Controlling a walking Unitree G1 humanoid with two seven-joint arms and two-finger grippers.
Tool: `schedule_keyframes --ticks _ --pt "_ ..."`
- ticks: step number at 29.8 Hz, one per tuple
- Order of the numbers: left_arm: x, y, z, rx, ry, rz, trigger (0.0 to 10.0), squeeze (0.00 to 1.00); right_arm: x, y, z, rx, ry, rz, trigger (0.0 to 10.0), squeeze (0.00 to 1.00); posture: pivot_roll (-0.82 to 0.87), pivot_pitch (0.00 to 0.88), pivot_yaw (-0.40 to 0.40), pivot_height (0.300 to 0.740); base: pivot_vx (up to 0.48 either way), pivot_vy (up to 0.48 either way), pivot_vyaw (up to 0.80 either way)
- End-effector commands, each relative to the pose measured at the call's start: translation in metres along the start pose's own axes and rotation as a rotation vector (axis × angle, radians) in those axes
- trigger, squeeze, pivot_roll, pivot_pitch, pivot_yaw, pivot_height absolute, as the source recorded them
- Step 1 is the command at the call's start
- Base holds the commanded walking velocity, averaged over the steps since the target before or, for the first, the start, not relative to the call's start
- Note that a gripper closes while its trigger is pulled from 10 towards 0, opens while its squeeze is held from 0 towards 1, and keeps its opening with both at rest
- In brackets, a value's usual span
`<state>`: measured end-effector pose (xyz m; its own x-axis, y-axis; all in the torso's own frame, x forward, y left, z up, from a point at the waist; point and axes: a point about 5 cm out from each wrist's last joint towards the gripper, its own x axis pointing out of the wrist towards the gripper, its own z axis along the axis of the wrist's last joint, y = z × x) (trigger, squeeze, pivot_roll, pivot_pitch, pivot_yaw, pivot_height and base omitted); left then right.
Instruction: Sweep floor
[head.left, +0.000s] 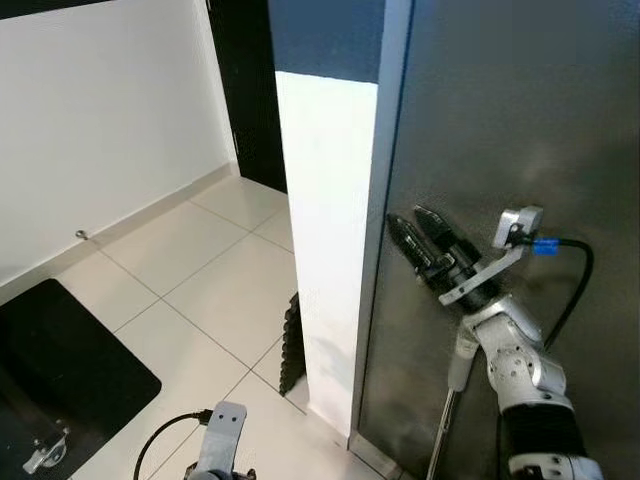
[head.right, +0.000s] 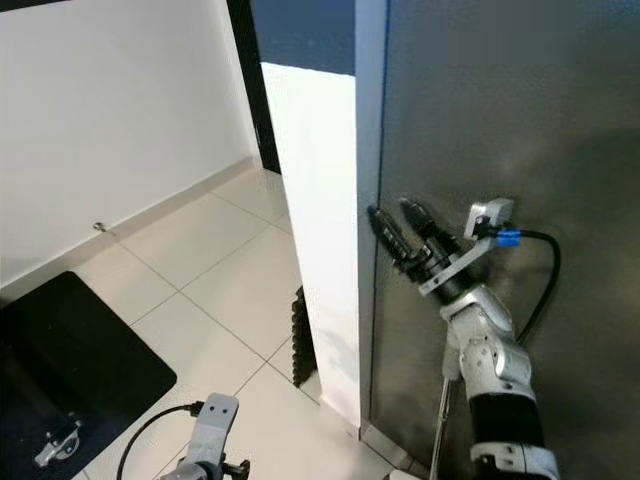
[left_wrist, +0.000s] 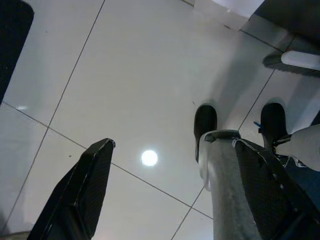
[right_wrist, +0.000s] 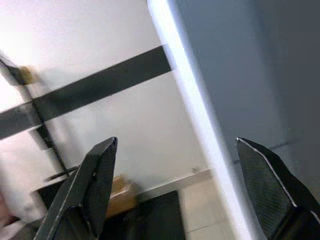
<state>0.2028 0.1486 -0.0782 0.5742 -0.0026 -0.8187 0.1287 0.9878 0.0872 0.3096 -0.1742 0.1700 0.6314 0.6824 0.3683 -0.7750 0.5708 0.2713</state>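
My right gripper (head.left: 405, 216) is raised in front of a grey steel door (head.left: 500, 120), open, with nothing between its fingers (right_wrist: 95, 175). In its wrist view it faces past the door's edge toward a white wall. My left gripper (left_wrist: 173, 145) hangs low over the pale tiled floor (head.left: 200, 260), open. A grey leg shows behind one of its fingers (left_wrist: 85, 190). A dark bristled brush head (head.left: 291, 345) stands on the floor against a white panel (head.left: 330, 230). A thin metal pole (head.left: 447, 415) runs down beside my right forearm.
A black mat (head.left: 70, 360) covers the floor at the lower left, below a white wall (head.left: 100, 120). A dark doorway (head.left: 250, 90) opens at the back. My two black feet (left_wrist: 205, 122) stand on the tiles. Open tiled floor lies between mat and panel.
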Motion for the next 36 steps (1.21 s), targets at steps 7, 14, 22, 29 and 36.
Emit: schedule_keyframes --ticks 7,14,22,29,36 --pt "0.0 0.004 -0.005 0.006 0.034 0.031 10.0 0.0 -0.012 0.025 -0.026 0.109 0.194 0.202 10.0 0.0 -0.01 0.0 0.033 0.74 -0.035 0.0 0.0" --pt "0.0 0.004 -0.005 0.022 0.037 0.03 10.0 0.0 -0.019 0.027 -0.037 0.117 0.281 0.203 10.0 0.0 -0.01 0.0 0.033 0.74 -0.265 0.0 0.0" --pt "0.0 0.005 -0.005 0.028 0.037 0.03 10.0 0.0 -0.03 0.023 -0.051 0.076 0.426 0.156 10.0 0.0 -0.01 0.0 0.031 0.74 -0.282 0.0 0.0" --pt "0.0 0.005 -0.005 0.033 0.037 0.03 10.0 0.0 -0.046 0.001 -0.081 -0.058 0.677 -0.016 10.0 0.0 -0.01 0.0 0.026 0.74 -0.282 0.0 0.0" --pt "0.0 0.003 -0.004 0.029 0.032 0.028 10.0 0.0 -0.093 -0.017 -0.141 -0.146 1.018 -0.312 10.0 0.0 -0.01 0.0 0.015 0.74 -0.288 0.0 0.0"
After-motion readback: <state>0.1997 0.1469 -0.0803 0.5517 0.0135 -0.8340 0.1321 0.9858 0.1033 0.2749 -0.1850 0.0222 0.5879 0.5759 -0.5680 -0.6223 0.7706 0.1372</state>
